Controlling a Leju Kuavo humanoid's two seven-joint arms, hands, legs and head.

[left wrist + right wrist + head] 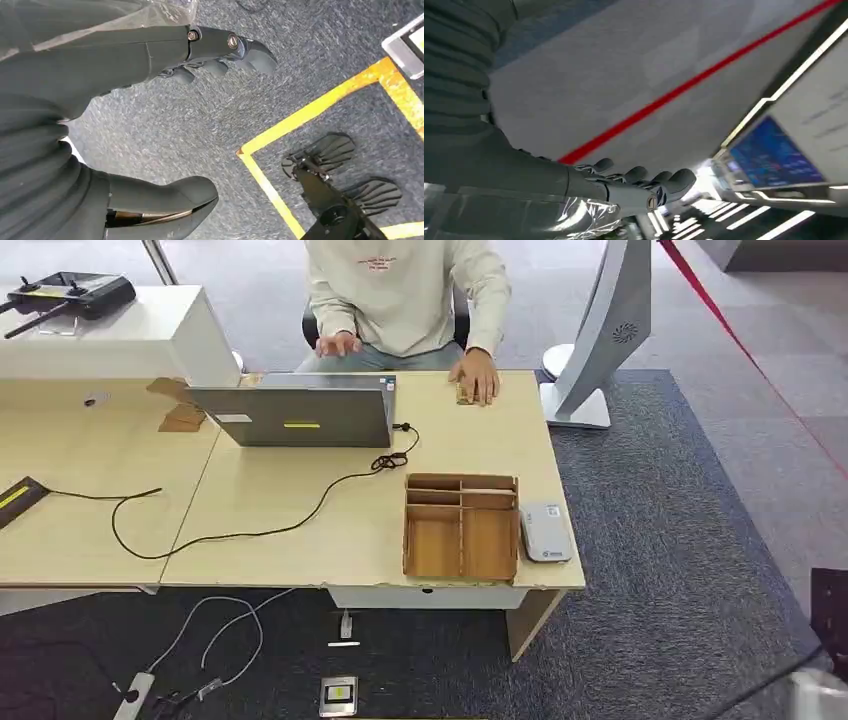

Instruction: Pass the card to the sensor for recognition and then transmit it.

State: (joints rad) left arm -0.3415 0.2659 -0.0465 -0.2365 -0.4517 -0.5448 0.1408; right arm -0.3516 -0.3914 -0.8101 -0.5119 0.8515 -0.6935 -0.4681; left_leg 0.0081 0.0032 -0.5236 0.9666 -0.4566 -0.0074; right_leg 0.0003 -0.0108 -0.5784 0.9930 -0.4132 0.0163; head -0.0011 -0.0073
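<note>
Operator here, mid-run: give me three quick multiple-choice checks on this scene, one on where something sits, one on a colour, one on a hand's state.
1. Where is the grey card reader?
A. On the laptop
B. On the table, beside the wooden tray
C. On the floor

2. What colour is the line on the carpet under the left hand?
A. Yellow
B. Green
C. White

3. What is the left hand doing?
A. Holding a card
B. Pressing the reader
C. Holding nothing, fingers apart

Answers:
1 B: the reader lies by the wooden tray near the table edge.
2 A: the yellow line crosses the carpet in the left wrist view.
3 C: the left hand hangs over carpet, fingers and thumb apart.
</note>
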